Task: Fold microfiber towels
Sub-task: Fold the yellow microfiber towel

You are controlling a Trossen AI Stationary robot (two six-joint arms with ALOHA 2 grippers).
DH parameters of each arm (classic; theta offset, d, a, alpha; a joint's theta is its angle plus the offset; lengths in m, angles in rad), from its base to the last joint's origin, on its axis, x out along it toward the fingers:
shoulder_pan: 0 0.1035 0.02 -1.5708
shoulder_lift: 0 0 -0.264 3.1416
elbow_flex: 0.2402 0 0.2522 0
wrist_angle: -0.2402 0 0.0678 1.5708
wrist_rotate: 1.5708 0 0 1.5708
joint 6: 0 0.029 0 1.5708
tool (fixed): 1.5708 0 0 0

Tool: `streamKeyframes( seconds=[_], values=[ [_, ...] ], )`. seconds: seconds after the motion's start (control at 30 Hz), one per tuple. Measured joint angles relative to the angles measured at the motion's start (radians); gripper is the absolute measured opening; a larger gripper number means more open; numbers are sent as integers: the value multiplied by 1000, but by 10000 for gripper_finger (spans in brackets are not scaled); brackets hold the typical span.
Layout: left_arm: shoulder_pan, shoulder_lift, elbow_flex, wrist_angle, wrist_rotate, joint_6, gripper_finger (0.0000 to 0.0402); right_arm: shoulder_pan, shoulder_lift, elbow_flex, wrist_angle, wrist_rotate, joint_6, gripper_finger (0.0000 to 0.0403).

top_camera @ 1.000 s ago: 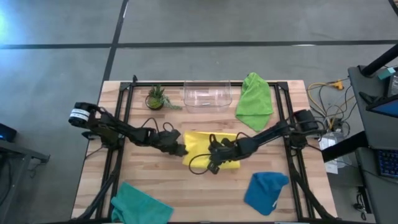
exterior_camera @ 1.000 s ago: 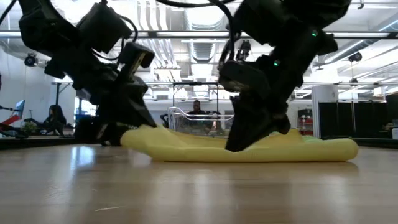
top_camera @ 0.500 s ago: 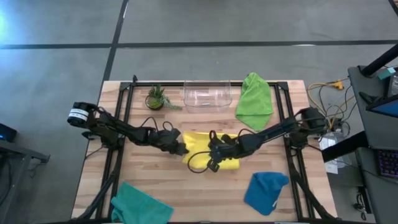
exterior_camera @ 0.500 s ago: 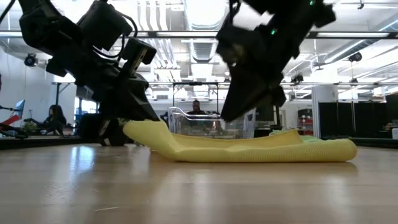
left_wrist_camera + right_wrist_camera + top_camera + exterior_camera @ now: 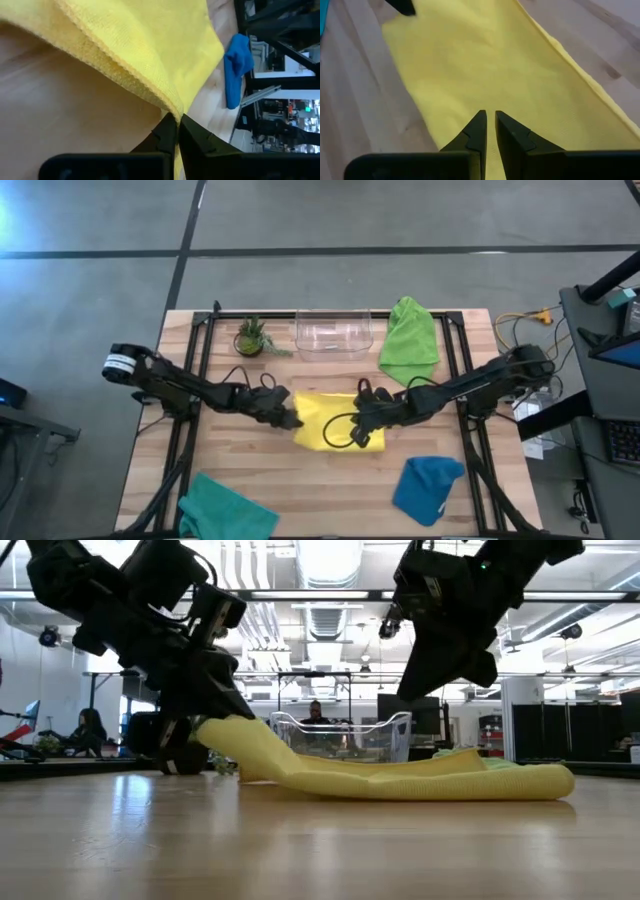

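A yellow towel [image 5: 340, 420] lies at the middle of the table. Its left end [image 5: 235, 740] is raised and the rest lies flat on the wood. My left gripper [image 5: 295, 420] is shut on that raised end. Above the towel's right half my right gripper [image 5: 420, 685] hangs clear of the cloth. Its fingers [image 5: 480, 127] are shut with nothing between them. The lime green towel [image 5: 410, 340] lies at the far right, the blue one [image 5: 428, 488] at the near right, and the teal one [image 5: 225, 510] at the near left edge. My left gripper pinches the yellow towel's hemmed edge at its left end [image 5: 170, 107] between its two fingertips. It comes from the table's left, slanting down. That end is lifted off the wood and slopes down to the rest of the towel, which lies on the table.
A clear plastic bin [image 5: 333, 332] and a small potted plant [image 5: 252, 337] stand along the far edge. Black frame rails [image 5: 200, 370] run along the table's left and right sides. Bare wood lies near the front edge between the teal and blue towels.
My right gripper has risen off the yellow towel and drawn back toward the table's right edge, still shut. My left gripper has kept its hold, and the towel's left end now slopes up more steeply from the table.
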Motion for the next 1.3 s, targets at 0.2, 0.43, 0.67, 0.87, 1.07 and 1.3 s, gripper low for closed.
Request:
streamKeyframes(
  seconds=[0.2,0.43,0.67,0.87,1.07,1.3],
  values=[
    [-2,-98,-5,-182,0,10,0,-1,58,11,84,-7,-1,34],
    [-5,-209,-6,-362,0,27,0,-12,191,69,193,-33,-17,33],
    [-8,-283,-8,-466,-3,27,0,-36,333,179,221,-61,-53,34],
    [-8,-310,-7,-470,-8,26,0,-64,449,282,215,-60,-55,34],
    [-8,-320,-7,-479,-9,26,0,-72,543,376,204,-141,-56,34],
    [-8,-320,-6,-471,-14,25,0,-72,546,414,159,-157,-56,34]
  ],
)
